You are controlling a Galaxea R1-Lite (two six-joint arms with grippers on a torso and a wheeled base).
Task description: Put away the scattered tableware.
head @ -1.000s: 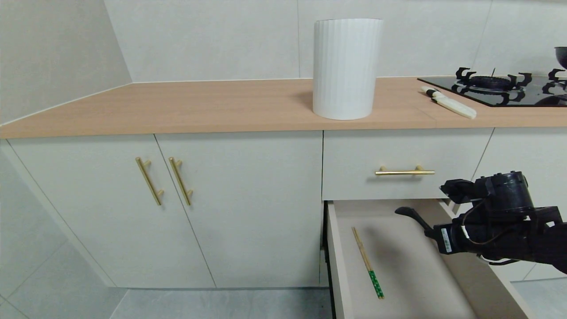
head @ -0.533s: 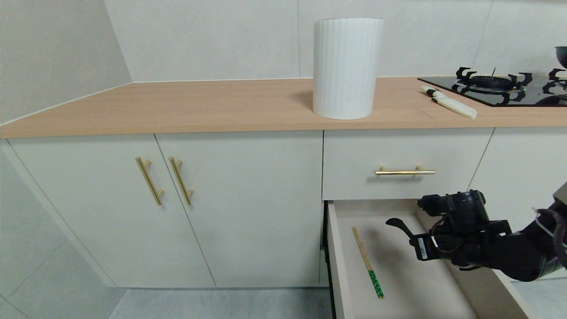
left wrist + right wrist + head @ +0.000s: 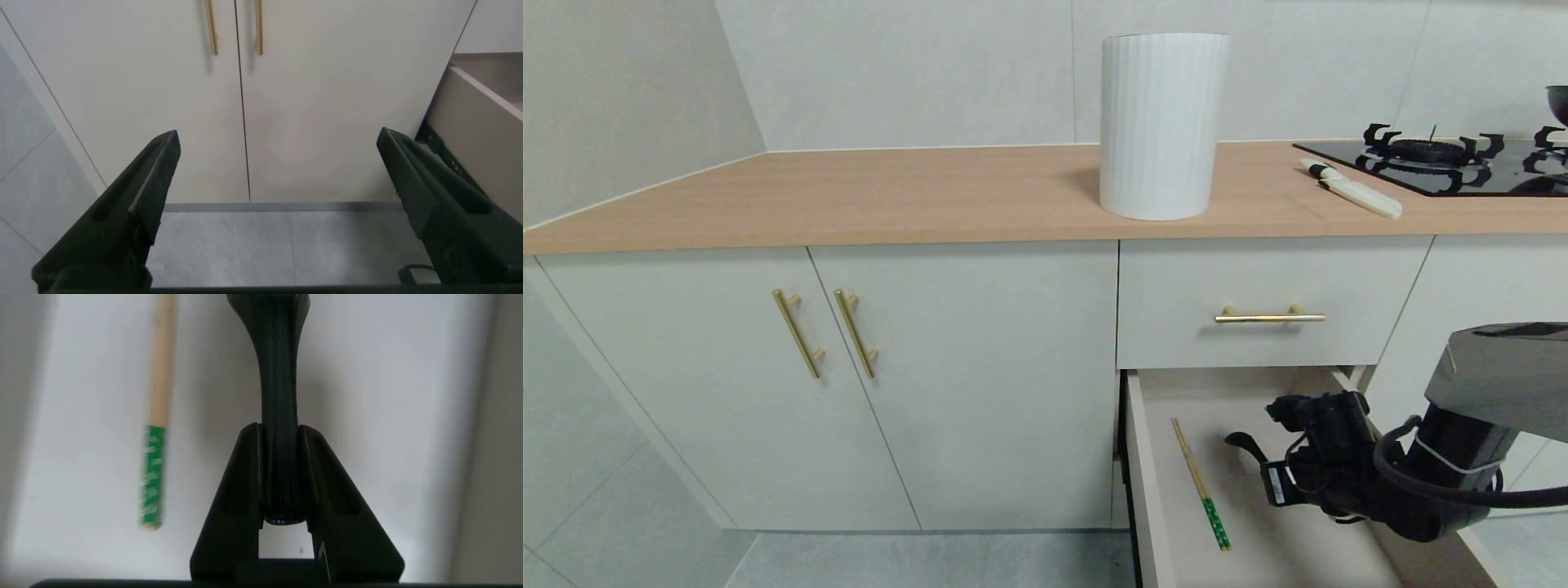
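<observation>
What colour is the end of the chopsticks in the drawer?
Green with pale specks on the chopsticks. Best seen in the right wrist view.

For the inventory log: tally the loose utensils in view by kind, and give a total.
Wooden chopsticks with green ends, set in the open drawer: 1
Black long-handled utensil in the right pincer: 1
White knife on the wooden counter: 1
Total: 3
</observation>
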